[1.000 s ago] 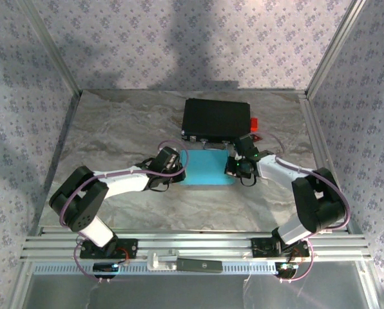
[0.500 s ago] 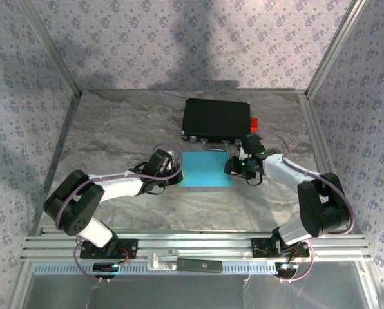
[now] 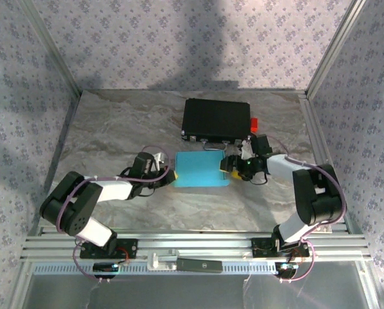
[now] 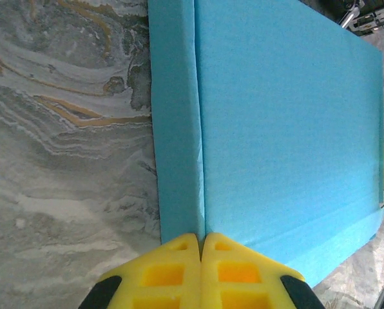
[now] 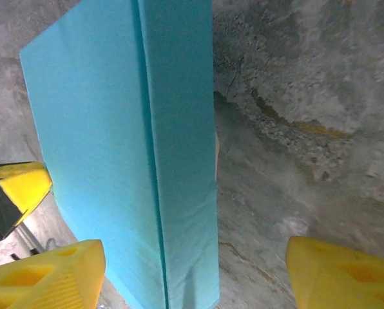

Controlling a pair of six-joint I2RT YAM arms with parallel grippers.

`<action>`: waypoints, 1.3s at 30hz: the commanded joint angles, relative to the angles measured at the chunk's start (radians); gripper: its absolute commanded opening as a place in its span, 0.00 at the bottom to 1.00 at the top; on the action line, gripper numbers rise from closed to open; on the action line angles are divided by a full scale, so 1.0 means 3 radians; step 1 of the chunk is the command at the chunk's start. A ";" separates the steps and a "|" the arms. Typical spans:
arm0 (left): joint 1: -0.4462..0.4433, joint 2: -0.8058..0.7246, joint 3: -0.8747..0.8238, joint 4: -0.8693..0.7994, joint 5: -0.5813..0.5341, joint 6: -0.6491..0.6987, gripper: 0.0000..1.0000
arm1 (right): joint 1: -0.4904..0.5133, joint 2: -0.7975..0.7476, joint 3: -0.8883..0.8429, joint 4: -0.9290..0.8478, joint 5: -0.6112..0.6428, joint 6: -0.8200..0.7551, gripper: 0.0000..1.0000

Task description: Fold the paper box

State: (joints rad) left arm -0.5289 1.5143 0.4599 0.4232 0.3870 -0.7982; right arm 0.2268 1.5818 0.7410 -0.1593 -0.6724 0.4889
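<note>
At the bottom edge of the left wrist view, the left hand (image 4: 201, 273) is fully closed. Its 2 yellow fingertips (image 4: 169, 270) are pressed flat against each other right at the near edge of the paper box (image 4: 288, 129), in line with a crease that runs up the frame. Nothing shows between the tips; whether they nip the thin card edge I cannot tell from this angle.

Low in the right wrist view, the right hand (image 5: 195, 277) is spread wide with nothing in it. It has 1 tip at lower left beside the box's broad face. The other is at lower right, well apart from the box, over the bare marbled surface (image 5: 295, 129). The box's narrow side panel rises between them.

From above, the box lies cyan side out at the middle of the frame, between the 2 hands and just below the black case (image 3: 216, 120).

It reads as a low closed shape rather than a flat sheet, so I judge the folding to be at a late stage, with the side panels being seated. The next move probably calls for the right hand to come in on the raised side and press it square while the left steadies the opposite edge. That should be done gently, since thin card buckles.
</note>
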 commanded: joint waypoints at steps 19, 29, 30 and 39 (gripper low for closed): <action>0.0275 0.0429 -0.0313 0.0313 0.0148 -0.0131 0.00 | 0.0221 0.0531 -0.0237 0.1810 -0.0632 0.1106 0.63; -0.0589 -0.1671 0.0226 -0.1624 -0.1631 0.1071 0.65 | 0.0149 0.0303 -0.0207 0.1508 -0.0499 0.2109 0.38; -0.0757 -0.1768 0.0288 -0.1718 -0.1806 0.1305 0.67 | 0.0144 0.0264 -0.0182 0.1428 -0.0483 0.2162 0.38; -0.1811 -0.1192 0.0628 -0.1659 -0.2904 0.3154 0.69 | 0.0024 0.0100 0.0231 0.0101 -0.0583 0.2156 0.36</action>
State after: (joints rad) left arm -1.0222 1.0695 0.6289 -0.0166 -0.3046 -0.1078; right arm 0.2520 1.6329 0.7883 0.0635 -0.8436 1.1107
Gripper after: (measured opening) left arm 0.694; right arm 0.365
